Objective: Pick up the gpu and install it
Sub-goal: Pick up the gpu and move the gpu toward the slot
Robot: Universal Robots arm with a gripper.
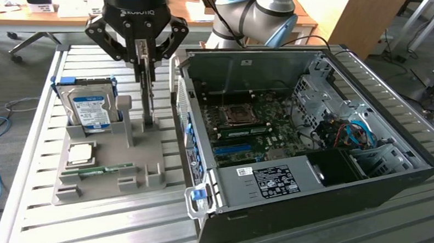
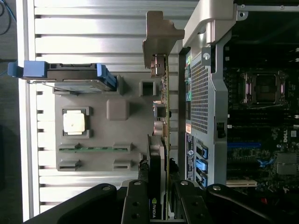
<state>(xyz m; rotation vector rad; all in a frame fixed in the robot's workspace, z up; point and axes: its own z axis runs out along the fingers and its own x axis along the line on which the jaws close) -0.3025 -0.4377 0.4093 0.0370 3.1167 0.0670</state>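
Observation:
The gpu (image 1: 149,99) hangs edge-on as a thin dark card, its lower end at the grey holder (image 1: 117,147) beside the open computer case (image 1: 273,181). My gripper (image 1: 147,63) is shut on the card's upper edge. In the wrist view the gpu (image 2: 160,126) runs away from the fingers (image 2: 136,205), and its silvery bracket (image 2: 161,35) is at the far end. I cannot tell whether the card still rests in the holder's slot. The motherboard (image 1: 246,128) lies exposed inside the case.
The grey holder (image 2: 119,140) also carries a hard drive with a blue label (image 1: 92,108), a CPU (image 1: 81,153) and a green RAM stick (image 1: 105,170). Everything stands on a slatted metal table (image 1: 88,225). The case wall (image 2: 205,93) is close beside the card.

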